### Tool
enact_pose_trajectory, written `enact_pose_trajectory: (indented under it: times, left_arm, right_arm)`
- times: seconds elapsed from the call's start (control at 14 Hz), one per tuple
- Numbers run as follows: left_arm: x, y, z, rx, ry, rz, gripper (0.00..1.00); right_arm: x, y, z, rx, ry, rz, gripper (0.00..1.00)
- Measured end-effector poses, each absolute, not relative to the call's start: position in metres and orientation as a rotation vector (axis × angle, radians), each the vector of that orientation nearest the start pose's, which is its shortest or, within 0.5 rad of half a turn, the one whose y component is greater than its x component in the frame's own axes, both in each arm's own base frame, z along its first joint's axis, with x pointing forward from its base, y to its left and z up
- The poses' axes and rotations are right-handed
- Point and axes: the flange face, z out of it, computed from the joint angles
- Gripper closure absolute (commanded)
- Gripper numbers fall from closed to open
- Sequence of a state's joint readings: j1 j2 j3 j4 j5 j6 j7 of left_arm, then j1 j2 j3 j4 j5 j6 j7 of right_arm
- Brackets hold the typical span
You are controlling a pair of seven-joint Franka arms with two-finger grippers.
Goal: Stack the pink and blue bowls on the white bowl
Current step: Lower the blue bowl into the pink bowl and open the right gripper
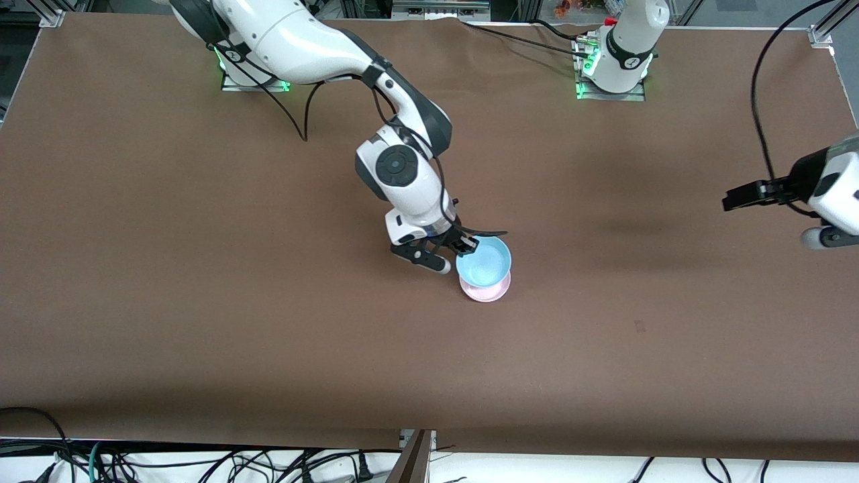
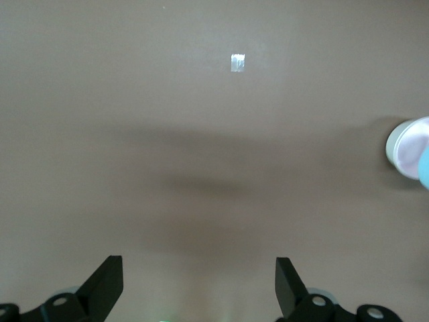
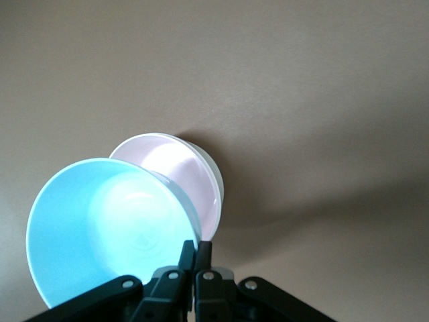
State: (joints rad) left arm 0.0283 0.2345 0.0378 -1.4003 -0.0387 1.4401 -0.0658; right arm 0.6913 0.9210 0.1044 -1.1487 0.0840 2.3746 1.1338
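My right gripper is shut on the rim of the light blue bowl and holds it tilted just over the pale pink bowl. In the right wrist view the fingers pinch the blue bowl's rim. The pink bowl sits nested in the white bowl, of which only the outer wall shows. My left gripper waits open and empty, up over the left arm's end of the table. Its wrist view shows the white bowl's rim at the picture's edge.
The brown table cover is bare around the stack. A small pale tape patch lies on it below the left gripper. Black cables hang near the left arm's end.
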Motion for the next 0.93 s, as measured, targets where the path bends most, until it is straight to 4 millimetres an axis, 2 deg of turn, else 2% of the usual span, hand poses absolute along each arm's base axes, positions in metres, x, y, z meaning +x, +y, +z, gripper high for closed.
enact_pose_trajectory:
  times: [0.14, 0.43, 0.64, 0.93]
  left_arm:
    - [0.606, 0.038, 0.554, -3.152, -0.187, 0.325, 0.00]
    - [0.609, 0.031, 0.548, -3.152, -0.167, 0.342, 0.00]
    - [0.609, 0.031, 0.546, -3.152, -0.166, 0.348, 0.00]
    - [0.610, 0.027, 0.547, -3.153, -0.156, 0.344, 0.00]
  right_arm:
    - [0.578, 0.551, 0.265, -2.757, 0.590, -0.125, 1.00]
    - [0.585, 0.556, 0.254, -2.763, 0.556, -0.195, 1.00]
    - [0.581, 0.561, 0.242, -2.772, 0.534, -0.209, 1.00]
    - [0.579, 0.563, 0.240, -2.798, 0.492, -0.254, 1.00]
